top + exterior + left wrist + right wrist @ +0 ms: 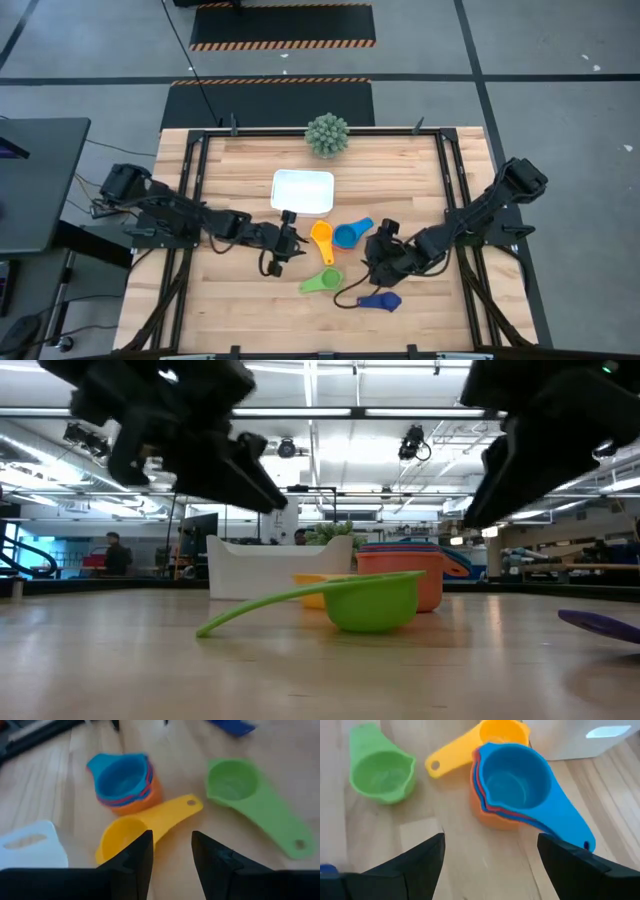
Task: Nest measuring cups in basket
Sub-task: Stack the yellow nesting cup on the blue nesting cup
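Plastic measuring cups are scattered on the wooden table [230, 300], none of them inside the shallow white rectangular basket [302, 191], which sits toward the far middle of the tabletop. Just near of the basket's right corner, a stack of nested cups [350, 235] is seen: a light blue scoop on top, red and blue rims under it, an orange cup at the bottom. Its long blue handle points to the far right. Touching or almost touching the stack on its left lies the yellow cup [322, 240], handle toward the near side. Nearer still, the green cup [323, 282] rests alone, and the dark blue cup [381, 300] lies well apart to its right.

A spiky green ball-shaped plant [327, 135] stands at the far edge, beyond the basket.

The left gripper [171, 851] is held low over the table, left of the yellow cup, its fingers spread slightly with nothing between them. The right gripper [490, 856] hovers right of the green cup and near of the stack, fingers spread wide, holding nothing. No cup is touched by either gripper.
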Tool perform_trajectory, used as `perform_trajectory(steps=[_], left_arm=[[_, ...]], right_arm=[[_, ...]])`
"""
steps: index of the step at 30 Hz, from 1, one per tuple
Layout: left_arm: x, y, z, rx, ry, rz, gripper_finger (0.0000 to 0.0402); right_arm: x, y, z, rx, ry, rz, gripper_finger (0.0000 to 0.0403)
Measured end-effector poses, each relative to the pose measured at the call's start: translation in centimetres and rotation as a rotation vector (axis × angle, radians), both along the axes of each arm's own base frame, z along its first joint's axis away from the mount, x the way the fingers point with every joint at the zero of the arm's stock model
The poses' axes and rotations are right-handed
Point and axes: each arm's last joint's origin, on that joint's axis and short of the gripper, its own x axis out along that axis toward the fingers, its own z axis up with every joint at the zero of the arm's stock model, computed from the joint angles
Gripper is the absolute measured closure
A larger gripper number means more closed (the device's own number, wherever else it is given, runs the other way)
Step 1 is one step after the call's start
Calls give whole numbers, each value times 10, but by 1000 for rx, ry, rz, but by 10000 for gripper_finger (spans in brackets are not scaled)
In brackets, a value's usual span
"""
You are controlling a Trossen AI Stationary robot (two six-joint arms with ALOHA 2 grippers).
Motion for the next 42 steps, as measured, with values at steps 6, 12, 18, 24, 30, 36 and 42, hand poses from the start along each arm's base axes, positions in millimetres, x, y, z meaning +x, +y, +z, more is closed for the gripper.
perform_trajectory(steps=[6,12,18,24,30,36,42], left_arm=[[18,9,-8,-8,68,36,260],[36,7,-7,0,142,28,260],[55,4,-8,57,260,5,260],[64,9,-8,134,328,-34,260],[67,22,-10,149,330,-48,260],[68,32,-16,116,366,-148,260],[70,35,-32,133,414,-179,261]], right_arm=[[-17,0,-18,-42,17,-10,78],[-31,1,-20,-41,3,35,79],[-43,-1,-21,-37,-62,58,79],[-46,-1,-19,-11,-118,80,79],[-43,2,-20,0,-136,85,79],[-43,5,-20,15,-146,99,79],[-44,6,-20,21,-147,104,79]])
